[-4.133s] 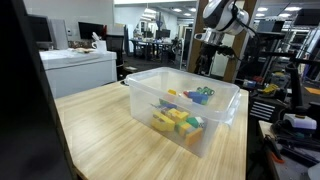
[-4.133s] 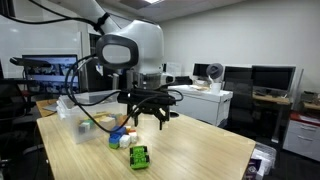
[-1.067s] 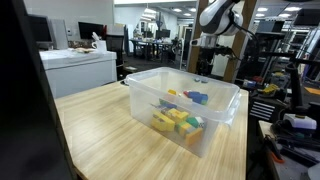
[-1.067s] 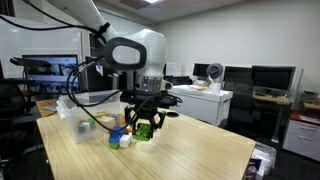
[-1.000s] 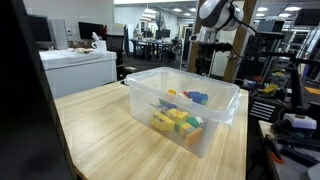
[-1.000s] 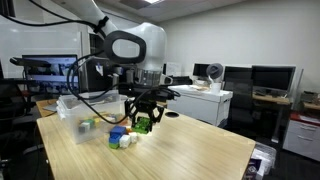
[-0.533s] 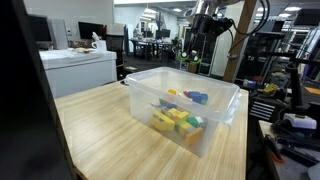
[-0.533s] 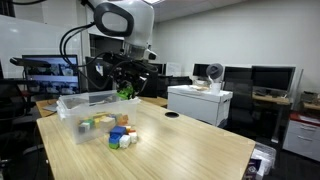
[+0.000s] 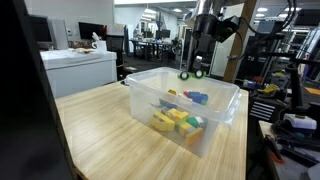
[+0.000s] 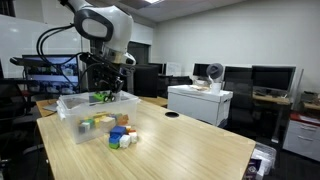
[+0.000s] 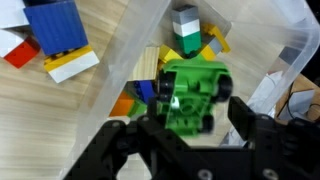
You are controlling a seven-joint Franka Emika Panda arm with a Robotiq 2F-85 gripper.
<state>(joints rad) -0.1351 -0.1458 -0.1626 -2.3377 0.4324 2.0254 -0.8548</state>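
Claw over the bin, green car between its fingers.

The table (image 9: pixel 100 125) fills the lower part of both exterior views. The clear bin (image 9: pixel 150 98) stands on it mid-frame, with blocks (image 9: pixel 178 120) lying in its bottom. My claw (image 9: pixel 193 62) hangs over the bin's far rim, right of centre near the top of an exterior view. The car (image 9: pixel 192 72), green with black wheels, sits right under the fingertips there. In the wrist view the car (image 11: pixel 193 95) is mid-frame between the two fingers (image 11: pixel 245 118), above the inside of the bin. I cannot tell whether the fingers press on it or stand just clear of it. A few loose blocks (image 11: pixel 55 40) lie on the table outside the bin, at the upper left of the wrist view.
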